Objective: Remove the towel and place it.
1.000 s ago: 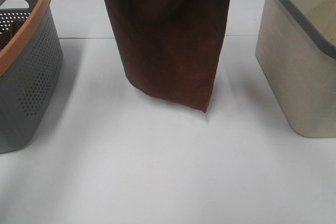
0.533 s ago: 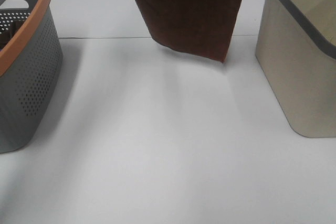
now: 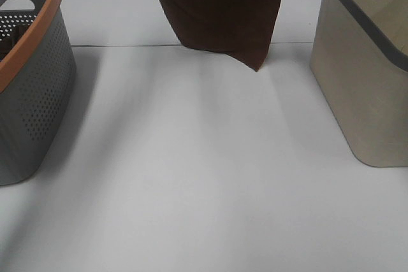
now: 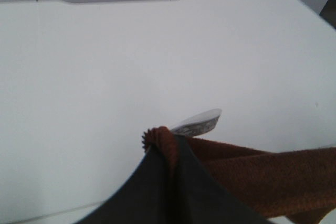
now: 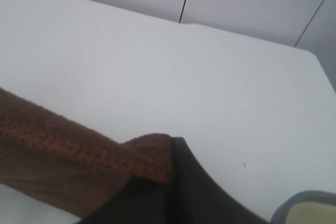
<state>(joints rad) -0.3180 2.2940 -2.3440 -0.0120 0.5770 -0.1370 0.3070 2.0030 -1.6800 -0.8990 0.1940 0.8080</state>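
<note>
Above the table [image 3: 191, 176], my left gripper [image 4: 170, 153] and right gripper [image 5: 170, 163] clamp the towel's [image 3: 220, 11] corners; uneven pulling could slip one free.

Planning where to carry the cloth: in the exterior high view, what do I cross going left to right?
Grey perforated basket with orange rim → dark reddish-brown towel, hanging above the white table → beige basket with grey rim.
</note>
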